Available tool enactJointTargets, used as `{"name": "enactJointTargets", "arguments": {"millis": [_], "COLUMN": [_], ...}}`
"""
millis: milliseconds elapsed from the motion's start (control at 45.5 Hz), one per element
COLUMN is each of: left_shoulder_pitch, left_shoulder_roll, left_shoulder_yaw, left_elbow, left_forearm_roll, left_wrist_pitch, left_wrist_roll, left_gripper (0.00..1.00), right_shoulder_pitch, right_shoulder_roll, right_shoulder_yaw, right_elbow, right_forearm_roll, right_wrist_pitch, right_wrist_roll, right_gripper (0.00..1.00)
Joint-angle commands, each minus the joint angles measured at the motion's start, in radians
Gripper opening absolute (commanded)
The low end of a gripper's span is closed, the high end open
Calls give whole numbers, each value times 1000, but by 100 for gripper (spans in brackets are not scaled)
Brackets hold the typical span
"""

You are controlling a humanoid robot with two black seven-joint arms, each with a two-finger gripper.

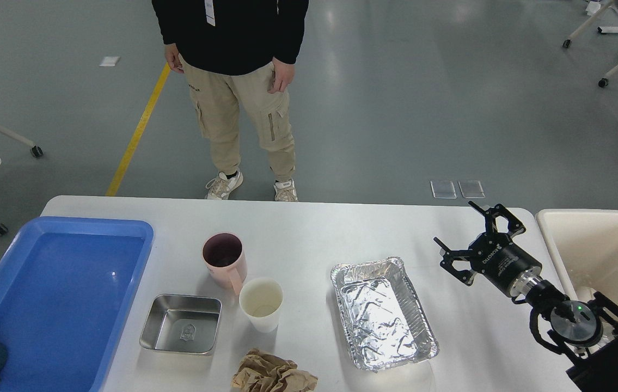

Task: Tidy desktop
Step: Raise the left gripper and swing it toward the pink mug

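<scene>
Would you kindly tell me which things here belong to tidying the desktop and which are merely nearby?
Job:
white rectangular desktop
pink plastic mug
white paper cup
square steel tin
foil tray
crumpled brown paper
blue plastic tray
beige bin

Nearby:
standing person
wheeled chair legs

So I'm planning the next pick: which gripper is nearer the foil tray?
Right. The right gripper hovers just right of the foil tray, jaws open. The left gripper is not in view.

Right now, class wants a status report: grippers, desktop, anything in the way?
Right gripper open, empty, over desktop. Left gripper out of view. Pink mug, paper cup, steel tray, foil tray, crumpled paper uncleared.
</scene>
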State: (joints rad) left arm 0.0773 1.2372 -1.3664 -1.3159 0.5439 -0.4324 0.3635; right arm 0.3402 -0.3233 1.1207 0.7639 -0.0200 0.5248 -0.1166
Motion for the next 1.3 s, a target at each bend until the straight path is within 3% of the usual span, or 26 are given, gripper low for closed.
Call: {"name": "enactJointTargets", "arguments": {"millis": [0,439,747,878,966,1098,1273], "left_shoulder_pitch": [2,4,-2,1,-4,-43,-255], "left_shoulder_roll": [-35,-50,-44,-39,-48,-55,-97], "left_shoulder_yaw": [-51,-48,-31,-31,-31,-31,75], "left_elbow": [4,7,15,37,33,38,58], "left_forearm_roll": [-2,-5,-1,11,62,223,422], "left_wrist_pitch": [0,-6,24,-11,-16,-38,-127], "left_wrist_roll": [-3,-2,-32,-38,-66,-143,-158], "left_gripper": [98,98,98,98,98,98,98], "right_shoulder_pitch": [-1,-4,-7,-10,-12,-12,-10], "right_shoulder_roll": [-2,0,-8,-26,-23,-19,4], "right_shoulder_yaw": [1,2,1,1,1,1,1], "right_elbow": [2,5,5,6,11,14,14], "right_forearm_roll": [0,0,-1,0,0,-1,-23], "right_wrist_pitch": [1,0,0,1,1,1,0], "right_wrist_roll": [0,0,0,0,0,0,0], "right_gripper": [100,100,100,100,100,100,100]}}
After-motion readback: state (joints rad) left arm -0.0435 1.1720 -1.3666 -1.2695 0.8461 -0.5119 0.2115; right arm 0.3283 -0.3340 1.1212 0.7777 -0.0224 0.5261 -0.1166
